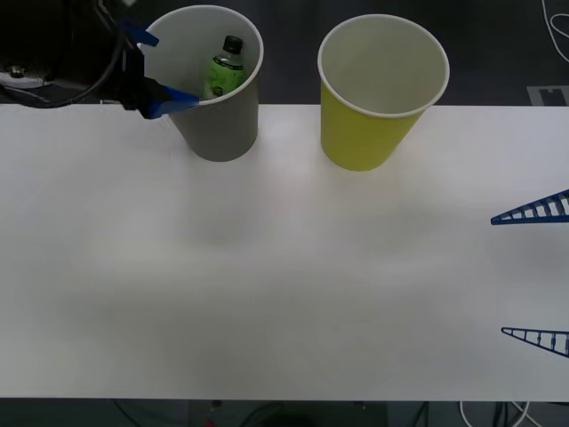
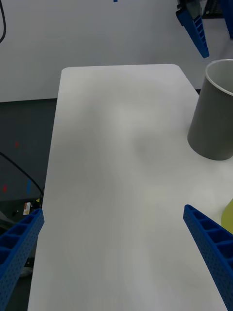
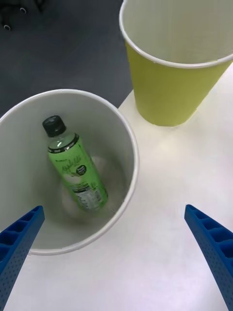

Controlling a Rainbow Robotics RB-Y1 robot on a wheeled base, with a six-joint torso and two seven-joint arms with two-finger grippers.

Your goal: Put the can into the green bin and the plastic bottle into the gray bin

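The plastic bottle (image 3: 75,170), green label unreadable, leans inside the gray bin (image 1: 222,133); left gripper (image 1: 162,69) and right gripper (image 1: 536,273) fingers spread wide

We note the gray bin (image 1: 218,124) and the green bin (image 1: 369,133) look like matt paper, each with a smooth white inside and a rolled white rim. The plastic bottle (image 3: 75,167) has clear, glossy walls, a shiny green label and a ridged black cap. The table (image 1: 284,294) is a smooth, matt white surface, and the left gripper (image 1: 156,71) and right gripper (image 1: 538,271) have ribbed blue fingers that look like plastic.
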